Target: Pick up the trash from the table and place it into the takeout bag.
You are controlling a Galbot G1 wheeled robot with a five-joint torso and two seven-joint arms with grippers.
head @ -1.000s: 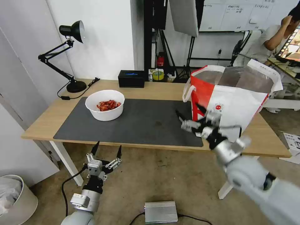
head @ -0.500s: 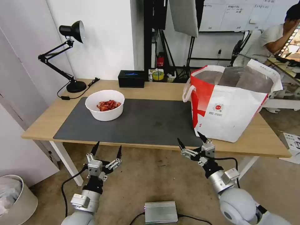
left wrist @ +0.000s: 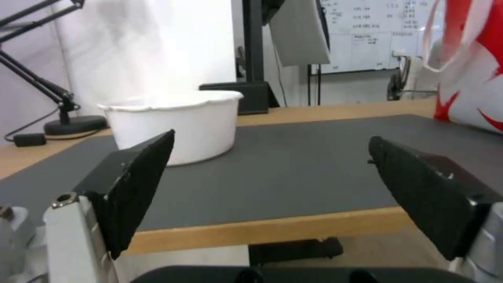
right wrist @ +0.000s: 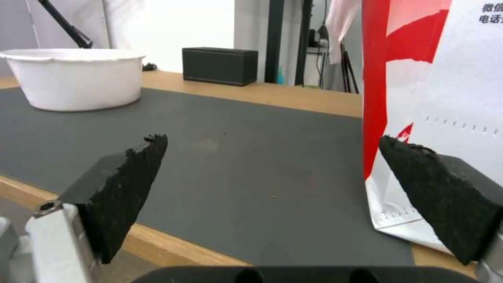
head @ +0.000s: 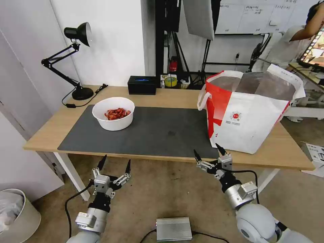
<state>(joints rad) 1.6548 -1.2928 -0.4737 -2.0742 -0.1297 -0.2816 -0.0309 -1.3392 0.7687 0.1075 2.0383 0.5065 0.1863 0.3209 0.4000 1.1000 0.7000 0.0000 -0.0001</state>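
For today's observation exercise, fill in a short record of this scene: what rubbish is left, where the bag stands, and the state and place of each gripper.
rubbish left: white bowl of red shells, on the dark mat
bag: takeout bag upright at the table's right end, top open
left gripper: open, empty, in front of the table's front edge
right gripper: open, empty, at the front edge near the bag

A round white bowl (head: 113,114) of red shells sits left of centre on a dark grey rectangular mat (head: 148,133) over the light-wood worktop (head: 60,123). At right, the boxy white bag (head: 248,113) shows red side panels, silver lining and a small red round logo.
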